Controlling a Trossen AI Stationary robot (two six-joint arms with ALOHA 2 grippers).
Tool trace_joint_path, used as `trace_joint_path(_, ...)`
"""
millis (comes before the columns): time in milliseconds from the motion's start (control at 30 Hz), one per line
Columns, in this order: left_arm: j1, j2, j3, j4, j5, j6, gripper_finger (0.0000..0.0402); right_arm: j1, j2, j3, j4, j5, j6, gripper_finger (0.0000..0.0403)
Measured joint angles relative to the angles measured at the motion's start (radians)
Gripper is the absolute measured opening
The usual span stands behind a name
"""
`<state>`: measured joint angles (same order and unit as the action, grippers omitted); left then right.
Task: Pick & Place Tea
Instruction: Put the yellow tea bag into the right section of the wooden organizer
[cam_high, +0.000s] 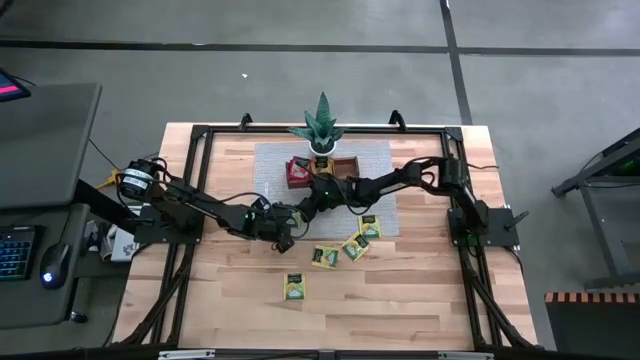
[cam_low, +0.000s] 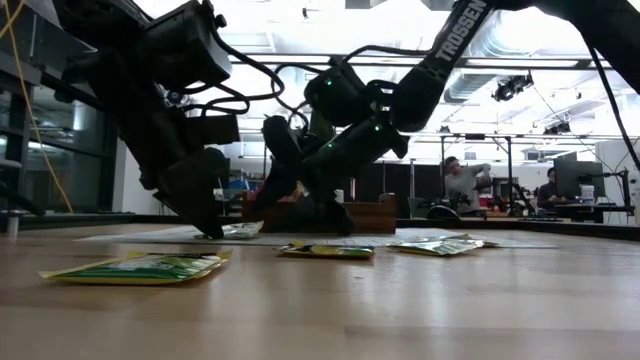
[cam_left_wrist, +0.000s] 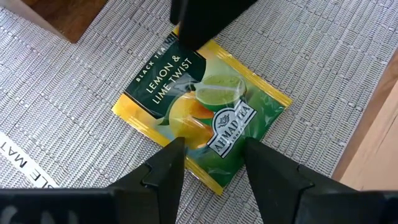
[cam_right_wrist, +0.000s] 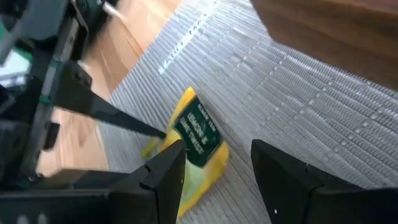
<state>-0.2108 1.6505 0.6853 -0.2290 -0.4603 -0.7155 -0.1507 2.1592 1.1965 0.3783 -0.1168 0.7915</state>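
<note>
while both arms reach low, end effectors flank tea packet (cam_left_wrist: 202, 115).

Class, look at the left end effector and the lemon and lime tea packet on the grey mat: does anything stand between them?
Nothing visible does. The left end effector hangs open right over the lemon and lime tea packet on the grey mat. The right end effector crowds the packet's far edge.

Noted both arms reaching inward over a grey mat (cam_high: 385, 160), grippers close together near its front-left edge. Counted four green-yellow tea packets (cam_high: 294, 287) scattered on the wooden table (cam_high: 400, 300). Spotted a potted plant (cam_high: 321, 125) behind a brown tray (cam_high: 343, 165).
</note>
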Motion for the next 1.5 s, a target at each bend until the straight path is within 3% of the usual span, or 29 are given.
trace_joint_path(500, 0.0, 0.0, 0.0, 0.001, -0.001, 0.0, 0.0163, 0.014, 0.025, 0.025, -0.007, -0.03, 0.034, 0.0161)
trace_joint_path(767, 0.0, 0.0, 0.0, 0.001, 0.001, -0.001, 0.0163, 0.013, 0.027, 0.042, -0.036, -0.05, 0.032, 0.0107)
trace_joint_path(1100, 0.001, 0.0, 0.0, 0.001, 0.004, -0.001, 0.0163, 0.013, 0.027, 0.042, -0.036, -0.046, 0.038, 0.0006)
trace_joint_path(1500, 0.003, -0.03, 0.0, -0.009, 0.038, 0.004, 0.0163, 0.015, -0.007, 0.039, -0.097, -0.007, 0.03, 0.0001)
